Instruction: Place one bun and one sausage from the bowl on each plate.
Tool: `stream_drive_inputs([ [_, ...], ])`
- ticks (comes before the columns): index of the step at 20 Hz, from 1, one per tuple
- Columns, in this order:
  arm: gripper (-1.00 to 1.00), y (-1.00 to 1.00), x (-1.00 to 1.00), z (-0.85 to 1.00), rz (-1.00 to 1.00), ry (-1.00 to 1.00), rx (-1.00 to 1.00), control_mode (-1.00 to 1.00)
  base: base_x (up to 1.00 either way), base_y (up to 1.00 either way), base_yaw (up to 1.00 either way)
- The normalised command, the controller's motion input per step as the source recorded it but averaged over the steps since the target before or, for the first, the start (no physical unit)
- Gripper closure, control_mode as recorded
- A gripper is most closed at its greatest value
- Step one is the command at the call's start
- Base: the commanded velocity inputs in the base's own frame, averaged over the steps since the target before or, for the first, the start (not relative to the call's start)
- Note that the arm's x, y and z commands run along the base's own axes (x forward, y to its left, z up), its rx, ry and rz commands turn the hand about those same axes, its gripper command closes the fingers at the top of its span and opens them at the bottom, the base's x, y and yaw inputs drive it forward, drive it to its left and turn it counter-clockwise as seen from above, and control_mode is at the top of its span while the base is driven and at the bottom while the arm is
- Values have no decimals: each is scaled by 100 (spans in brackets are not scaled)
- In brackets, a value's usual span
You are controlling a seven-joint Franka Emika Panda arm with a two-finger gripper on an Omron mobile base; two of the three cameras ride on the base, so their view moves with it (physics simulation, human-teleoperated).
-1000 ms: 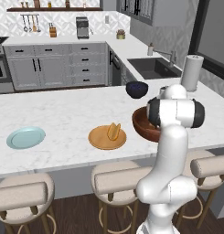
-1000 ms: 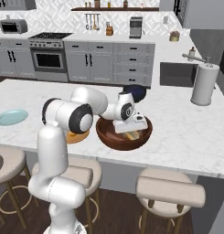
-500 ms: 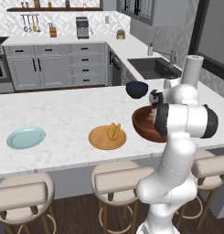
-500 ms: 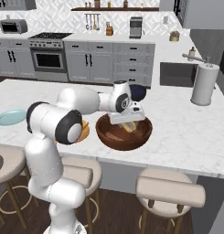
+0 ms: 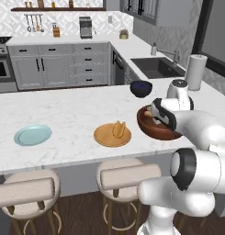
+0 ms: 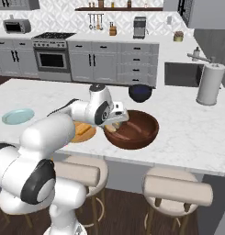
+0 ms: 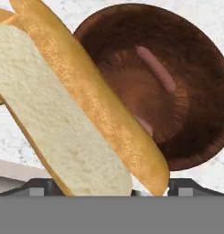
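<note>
My gripper [image 7: 109,189] is shut on a golden-tan bun [image 7: 77,114], which lies slanted across the hand view, close to the camera. The hand [image 6: 116,119] hangs over the left rim of the dark wooden bowl [image 6: 139,133], on the side of the orange plate [image 6: 85,132]. A reddish sausage [image 7: 157,69] lies on the bowl's floor, and the end of another sausage [image 7: 143,124] shows beside the bun. The orange plate [image 5: 104,137] carries a second bun [image 5: 118,129]. Further left lies the pale blue-green plate [image 5: 32,135], bare.
A small dark blue bowl [image 5: 141,88] stands behind the wooden bowl [image 5: 160,132]. A paper towel roll [image 5: 195,72] is at the far right by the sink [image 5: 155,66]. Padded stools [image 5: 127,176] line the counter's near edge.
Carrying the bun, the hand has shifted from over the bowl's middle to its left rim, toward the orange plate. The elbow has swung outward. The jaws stay the same width.
</note>
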Motion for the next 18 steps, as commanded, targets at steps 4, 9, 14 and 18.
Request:
stream_drive_inputs([
  [4, 100, 0, 0, 0, 0, 0, 0, 100, -16, 100, 4],
  [9, 100, 0, 0, 0, 0, 0, 0, 100, 16, 100, 0],
  [14, 100, 0, 0, 0, 0, 0, 0, 100, 46, 100, -4],
  [18, 100, 0, 0, 0, 0, 0, 0, 100, 85, 95, -20],
])
